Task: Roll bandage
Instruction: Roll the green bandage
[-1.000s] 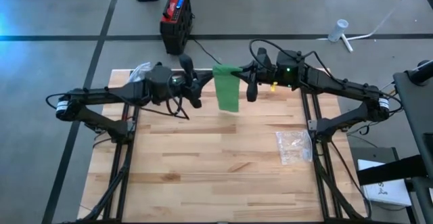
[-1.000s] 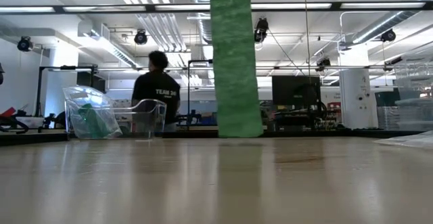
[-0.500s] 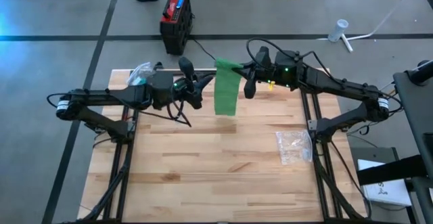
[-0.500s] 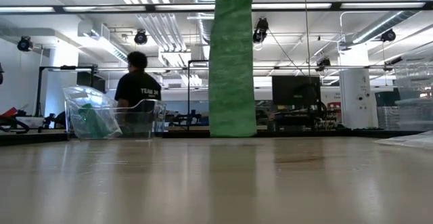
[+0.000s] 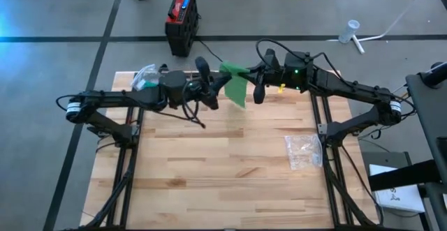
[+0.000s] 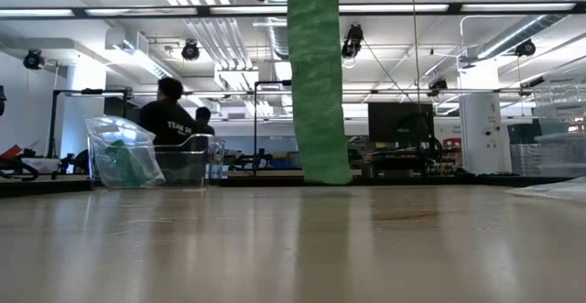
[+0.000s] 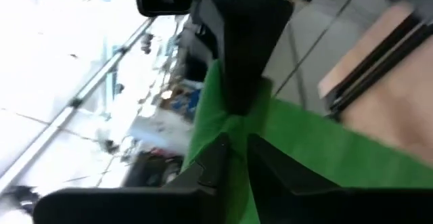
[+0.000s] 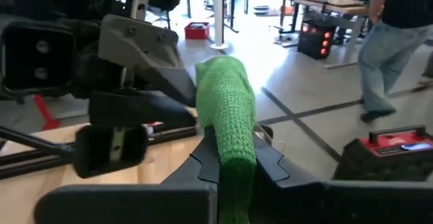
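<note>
Above the far middle of the bench (image 5: 209, 175), the jaws of the right gripper (image 5: 246, 72) are pinched shut on the top edge of the green bandage (image 5: 236, 88), and the jaws of the left gripper (image 5: 222, 81) stand slightly open at the bandage's left side, not yet closed on it. The bandage hangs down from the right gripper as a long strip, its lower end close to the bench top in the low view; whether it touches cannot be told. It looks light, soft and limp, a knitted weave that bunches where it is pinched, so it would probably sag and twist unless taken by an edge and kept taut. In the low view both grippers are cut off at the top, and the left wrist view is blurred.
</note>
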You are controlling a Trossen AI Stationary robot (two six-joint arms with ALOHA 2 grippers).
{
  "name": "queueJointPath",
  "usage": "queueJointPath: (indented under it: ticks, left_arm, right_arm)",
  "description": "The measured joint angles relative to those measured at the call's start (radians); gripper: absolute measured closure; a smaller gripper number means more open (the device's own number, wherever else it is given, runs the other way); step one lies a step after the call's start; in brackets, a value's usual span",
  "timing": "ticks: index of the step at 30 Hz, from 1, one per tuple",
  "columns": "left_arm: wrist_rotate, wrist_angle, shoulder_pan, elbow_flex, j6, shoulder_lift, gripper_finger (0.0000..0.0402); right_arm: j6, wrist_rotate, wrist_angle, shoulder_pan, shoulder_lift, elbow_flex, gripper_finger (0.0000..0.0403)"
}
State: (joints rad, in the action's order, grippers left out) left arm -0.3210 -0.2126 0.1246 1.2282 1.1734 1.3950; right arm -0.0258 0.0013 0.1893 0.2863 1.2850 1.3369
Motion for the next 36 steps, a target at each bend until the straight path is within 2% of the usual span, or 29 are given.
queueJointPath:
  ticks: [4, 10, 18, 25, 27, 30, 31, 36]
  left_arm:
    - [-0.086, -0.031, 0.008, 0.0, 0.09, 0.013, 0.0369]
    - [-0.191, -0.01, 0.015, 0.0, 0.144, -0.005, 0.038]
    - [-0.301, 0.052, 0.026, 0.0, 0.132, -0.066, 0.0381]
    - [-0.288, 0.099, -0.043, 0.0, 0.051, -0.112, 0.0381]
    - [-0.215, 0.106, -0.066, -0.003, -0.023, -0.124, 0.0381]
    - [-0.018, 0.149, -0.069, -0.007, -0.143, -0.121, 0.0381]
    - [0.007, 0.149, -0.069, -0.008, -0.153, -0.105, 0.0381]
    - [-0.043, 0.023, -0.055, -0.01, -0.078, -0.011, 0.0382]
  right_arm:
    - [-0.004, -0.028, 0.007, -0.001, 0.0, 0.0, 0.038]
    - [-0.004, -0.067, 0.007, -0.004, 0.0, 0.0, 0.0381]
    - [-0.001, -0.12, 0.021, -0.013, -0.003, 0.0, 0.0381]
    - [-0.008, 0.001, 0.031, -0.009, -0.002, 0.003, 0.0381]
    - [-0.011, 0.013, 0.033, -0.006, -0.002, 0.003, 0.0381]
    - [-0.029, 0.025, 0.023, -0.002, 0.0, 0.003, 0.0381]
    - [-0.036, 0.025, 0.02, -0.002, 0.0, 0.003, 0.0381]
    - [-0.049, 0.019, 0.014, -0.004, 0.001, 0.003, 0.0381]
